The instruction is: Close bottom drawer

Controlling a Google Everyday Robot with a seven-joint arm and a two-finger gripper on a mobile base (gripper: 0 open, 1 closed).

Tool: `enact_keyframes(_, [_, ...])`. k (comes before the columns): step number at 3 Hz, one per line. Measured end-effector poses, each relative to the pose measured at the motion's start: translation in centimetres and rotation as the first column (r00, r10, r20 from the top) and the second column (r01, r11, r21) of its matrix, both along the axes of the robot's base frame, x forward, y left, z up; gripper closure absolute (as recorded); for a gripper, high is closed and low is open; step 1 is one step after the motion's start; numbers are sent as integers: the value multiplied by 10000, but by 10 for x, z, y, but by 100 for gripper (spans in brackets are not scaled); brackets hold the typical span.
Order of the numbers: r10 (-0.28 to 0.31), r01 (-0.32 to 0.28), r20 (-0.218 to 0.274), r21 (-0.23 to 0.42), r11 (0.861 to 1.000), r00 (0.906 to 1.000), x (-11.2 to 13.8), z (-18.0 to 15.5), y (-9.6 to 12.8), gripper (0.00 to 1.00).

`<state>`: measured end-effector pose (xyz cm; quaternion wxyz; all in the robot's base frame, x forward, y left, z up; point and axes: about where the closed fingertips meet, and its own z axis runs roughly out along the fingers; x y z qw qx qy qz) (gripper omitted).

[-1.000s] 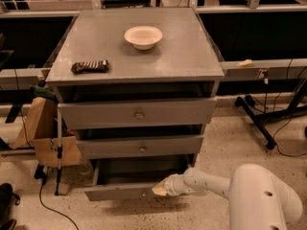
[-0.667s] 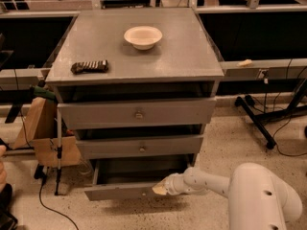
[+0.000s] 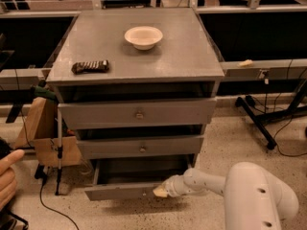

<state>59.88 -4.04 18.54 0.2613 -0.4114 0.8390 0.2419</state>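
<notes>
The bottom drawer (image 3: pixel 120 191) of the grey cabinet stands pulled out, its slim front panel low near the floor and its dark box showing behind it. My gripper (image 3: pixel 160 191) at the end of the white arm (image 3: pixel 206 183) rests against the right part of that front panel. Above it sit the middle drawer (image 3: pixel 141 146) and the top drawer (image 3: pixel 138 113), each with a round knob, both slightly ajar.
A white bowl (image 3: pixel 143 37) and a dark snack bar (image 3: pixel 90 66) lie on the cabinet top (image 3: pixel 182 56). A cardboard box (image 3: pixel 45 133) and a thin pole (image 3: pixel 59 147) stand left of the cabinet. A hand (image 3: pixel 7 178) enters at the left edge. Cables and a stand leg lie right.
A person's hand has come into view at the left edge. The gripper and the bottom drawer have not visibly moved.
</notes>
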Motion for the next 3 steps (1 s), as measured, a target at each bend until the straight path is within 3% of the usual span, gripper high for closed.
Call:
enact_keyframes(2, [29,-31,-108,-158,9999,9999,-1,-6,-1,52])
enact_keyframes(3, [-36,22,-404,-355,9994,9992,0,-15,-3,28])
